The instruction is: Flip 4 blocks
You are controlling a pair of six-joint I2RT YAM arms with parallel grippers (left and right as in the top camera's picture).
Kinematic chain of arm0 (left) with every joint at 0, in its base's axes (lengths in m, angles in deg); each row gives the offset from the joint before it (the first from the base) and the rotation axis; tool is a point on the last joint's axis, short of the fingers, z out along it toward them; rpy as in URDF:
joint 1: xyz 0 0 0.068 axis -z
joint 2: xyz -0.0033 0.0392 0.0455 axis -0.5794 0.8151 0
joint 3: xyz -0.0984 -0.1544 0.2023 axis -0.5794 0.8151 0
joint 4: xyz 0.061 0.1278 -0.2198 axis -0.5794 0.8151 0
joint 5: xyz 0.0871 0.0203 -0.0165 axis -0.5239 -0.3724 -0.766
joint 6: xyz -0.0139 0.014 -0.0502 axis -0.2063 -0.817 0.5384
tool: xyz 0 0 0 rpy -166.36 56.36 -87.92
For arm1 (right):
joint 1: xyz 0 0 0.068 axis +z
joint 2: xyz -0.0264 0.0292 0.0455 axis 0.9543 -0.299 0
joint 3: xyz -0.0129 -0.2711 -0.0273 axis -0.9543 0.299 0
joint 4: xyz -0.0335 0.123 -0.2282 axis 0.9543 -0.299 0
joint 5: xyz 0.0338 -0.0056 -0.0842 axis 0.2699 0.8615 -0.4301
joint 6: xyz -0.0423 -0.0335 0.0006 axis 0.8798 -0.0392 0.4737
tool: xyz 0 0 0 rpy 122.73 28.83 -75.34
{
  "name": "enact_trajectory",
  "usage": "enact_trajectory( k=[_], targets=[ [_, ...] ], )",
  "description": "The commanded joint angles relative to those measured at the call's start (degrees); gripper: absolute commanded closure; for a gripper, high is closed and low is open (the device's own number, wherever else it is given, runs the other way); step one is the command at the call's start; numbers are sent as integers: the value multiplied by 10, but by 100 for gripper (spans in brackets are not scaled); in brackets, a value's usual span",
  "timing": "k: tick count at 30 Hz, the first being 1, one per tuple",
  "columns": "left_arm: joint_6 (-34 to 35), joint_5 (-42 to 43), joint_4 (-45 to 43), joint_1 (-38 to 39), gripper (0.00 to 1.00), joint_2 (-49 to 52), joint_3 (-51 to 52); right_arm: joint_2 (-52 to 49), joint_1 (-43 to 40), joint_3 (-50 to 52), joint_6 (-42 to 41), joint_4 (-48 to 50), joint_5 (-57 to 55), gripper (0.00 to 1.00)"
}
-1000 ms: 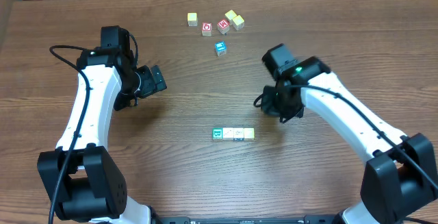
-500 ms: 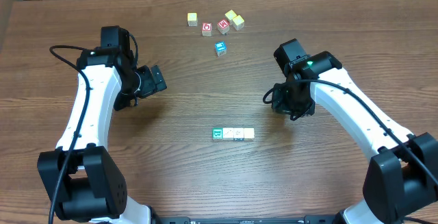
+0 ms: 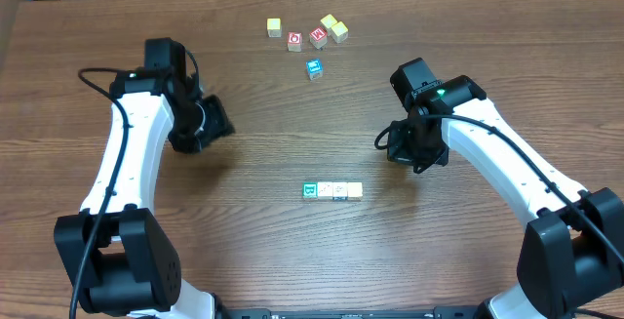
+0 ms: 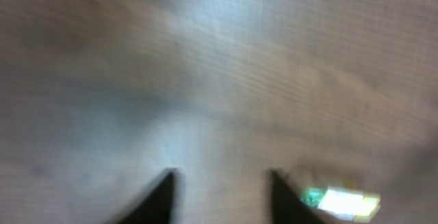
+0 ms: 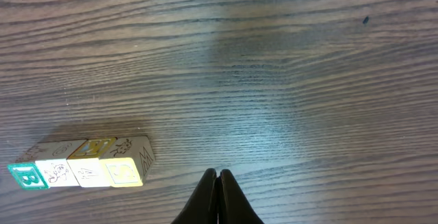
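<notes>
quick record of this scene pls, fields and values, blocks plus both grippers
surface: wooden table
row of blocks: four cubes side by side, touching, mid-table
row ends: green-faced block at one end, pale yellow block at the other
far group: red-faced cubes, blue-faced cube, pale cubes, loose
left gripper: open, nothing between the fingers, view blurred
right gripper: shut, empty, over bare wood apart from the row
</notes>
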Motion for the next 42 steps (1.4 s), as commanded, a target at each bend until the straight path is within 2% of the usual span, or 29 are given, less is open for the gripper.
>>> enact_trajectory(
  k=[1, 9, 15, 21, 27, 37, 42],
  targets=[
    [-24, 24, 23, 37, 96, 5, 26, 13, 0, 3, -2, 0, -5, 96],
    [-24, 19, -40, 131, 96, 5, 139, 12, 13, 3, -4, 1, 42, 96],
    [3, 17, -107, 182, 96, 5, 155, 12, 32, 14, -62, 7, 40, 96],
    [49, -23, -117, 232, 96, 5, 169, 12, 60, 79, -120, 73, 16, 96],
    [80, -52, -141, 248, 96, 6, 185, 12, 69, 124, -122, 142, 17, 96],
    [92, -53, -161, 248, 96, 6, 192, 12, 101, 127, -127, 162, 16, 96],
    [92, -53, -162, 248, 96, 8, 193, 12, 113, 127, -172, 165, -27, 96]
  ],
)
